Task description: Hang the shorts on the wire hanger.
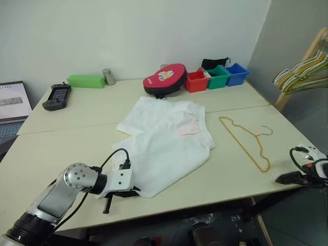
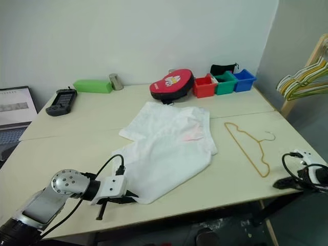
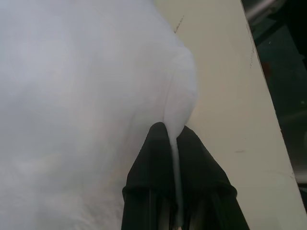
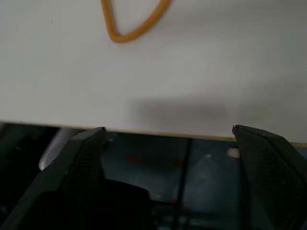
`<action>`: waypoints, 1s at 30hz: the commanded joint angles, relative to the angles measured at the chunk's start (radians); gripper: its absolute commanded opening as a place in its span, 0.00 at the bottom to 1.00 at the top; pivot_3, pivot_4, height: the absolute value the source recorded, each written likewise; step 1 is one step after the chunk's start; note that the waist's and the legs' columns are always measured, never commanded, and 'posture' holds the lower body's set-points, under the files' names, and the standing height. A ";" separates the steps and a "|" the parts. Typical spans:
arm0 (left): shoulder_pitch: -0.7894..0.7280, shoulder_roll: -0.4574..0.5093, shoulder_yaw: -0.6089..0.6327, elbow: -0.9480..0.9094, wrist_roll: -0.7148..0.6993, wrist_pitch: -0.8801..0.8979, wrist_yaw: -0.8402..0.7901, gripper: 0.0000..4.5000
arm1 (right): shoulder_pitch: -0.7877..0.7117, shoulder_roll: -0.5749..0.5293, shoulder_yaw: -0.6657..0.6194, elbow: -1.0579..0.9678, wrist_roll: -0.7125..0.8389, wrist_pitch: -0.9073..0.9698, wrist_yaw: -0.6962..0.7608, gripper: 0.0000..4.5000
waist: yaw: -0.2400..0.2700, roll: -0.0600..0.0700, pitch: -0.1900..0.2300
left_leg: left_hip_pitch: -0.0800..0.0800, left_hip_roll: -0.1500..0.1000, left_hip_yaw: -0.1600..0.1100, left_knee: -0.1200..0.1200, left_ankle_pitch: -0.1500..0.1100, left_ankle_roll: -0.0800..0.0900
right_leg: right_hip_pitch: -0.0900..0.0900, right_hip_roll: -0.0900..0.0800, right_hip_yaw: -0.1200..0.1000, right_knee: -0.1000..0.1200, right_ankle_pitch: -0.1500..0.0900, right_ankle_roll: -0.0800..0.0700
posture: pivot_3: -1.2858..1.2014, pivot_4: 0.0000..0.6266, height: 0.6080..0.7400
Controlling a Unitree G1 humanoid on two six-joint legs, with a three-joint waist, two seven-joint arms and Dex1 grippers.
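Note:
The white shorts (image 1: 165,137) lie spread flat in the middle of the table, with a faint pink mark near their right side. My left gripper (image 3: 170,130) is at their near left corner, shut on a fold of the fabric edge that runs up between its black fingers (image 3: 196,158). The wire hanger (image 1: 247,139) lies flat on the table to the right of the shorts, its hook pointing right. My right gripper (image 4: 168,132) hangs open over the table's front edge by the hanger's near corner (image 4: 128,29), holding nothing.
Along the back stand a red round case (image 1: 165,78), red, green and blue bins (image 1: 217,77), a green box (image 1: 85,81) and a metal cup (image 1: 108,76). A black handheld device (image 1: 57,97) and a laptop (image 1: 11,105) sit at the left. A bunch of hangers (image 1: 302,74) hangs at the far right.

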 commanded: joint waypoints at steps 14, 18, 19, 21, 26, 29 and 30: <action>-0.018 -0.046 0.001 -0.065 0.006 0.077 0.048 0.00 | -0.384 0.507 0.132 0.220 -0.417 -0.985 -0.081 0.99 | -0.026 -0.002 0.002 | 0.000 0.005 0.003 -0.001 0.000 0.000 | -0.002 0.002 -0.002 0.000 0.005 0.005 | 0.46 0.05 1.00; 0.021 -0.032 0.019 -0.102 0.000 0.099 0.058 0.00 | -0.511 0.640 0.088 0.419 -0.347 -0.759 0.007 0.99 | -0.022 -0.002 0.002 | 0.000 0.005 -0.001 -0.001 0.000 0.000 | -0.001 0.002 -0.003 0.001 0.008 0.001 | 0.47 0.06 1.00; 0.031 -0.028 0.023 -0.111 -0.003 0.104 0.059 0.00 | -0.544 0.665 0.075 0.461 -0.328 -0.688 0.018 0.99 | -0.015 -0.002 0.002 | 0.000 0.005 -0.001 -0.001 0.000 0.000 | -0.001 0.001 -0.003 0.001 0.009 -0.001 | 0.47 0.06 1.00; 0.041 -0.023 0.028 -0.119 -0.003 0.108 0.063 0.00 | -0.609 0.705 0.059 0.531 -0.276 -0.524 0.096 0.99 | -0.003 -0.002 0.003 | 0.000 0.005 -0.002 -0.001 0.000 0.000 | -0.002 0.001 -0.004 0.001 0.009 -0.001 | 0.47 0.06 1.00; 0.052 -0.020 0.036 -0.134 -0.005 0.124 0.075 0.00 | -0.683 0.762 0.012 0.731 -0.290 -0.486 0.052 0.99 | 0.005 -0.002 0.002 | 0.001 0.006 -0.002 0.000 0.000 0.000 | -0.001 0.002 -0.005 0.002 0.007 0.002 | 0.48 0.06 1.00; 0.059 -0.020 0.037 -0.148 -0.005 0.133 0.082 0.00 | -0.697 0.783 -0.004 0.797 -0.303 -0.510 0.038 0.99 | 0.016 -0.002 0.002 | 0.001 0.006 -0.002 0.000 0.000 0.000 | -0.001 0.002 -0.005 0.001 0.007 0.002 | 0.49 0.07 1.00; 0.060 -0.021 0.036 -0.152 -0.004 0.138 0.084 0.00 | -0.701 0.790 -0.008 0.811 -0.305 -0.511 0.038 0.99 | 0.020 -0.002 0.002 | 0.001 0.006 -0.002 -0.001 0.000 0.000 | -0.001 0.002 -0.004 0.001 0.007 0.002 | 0.49 0.07 1.00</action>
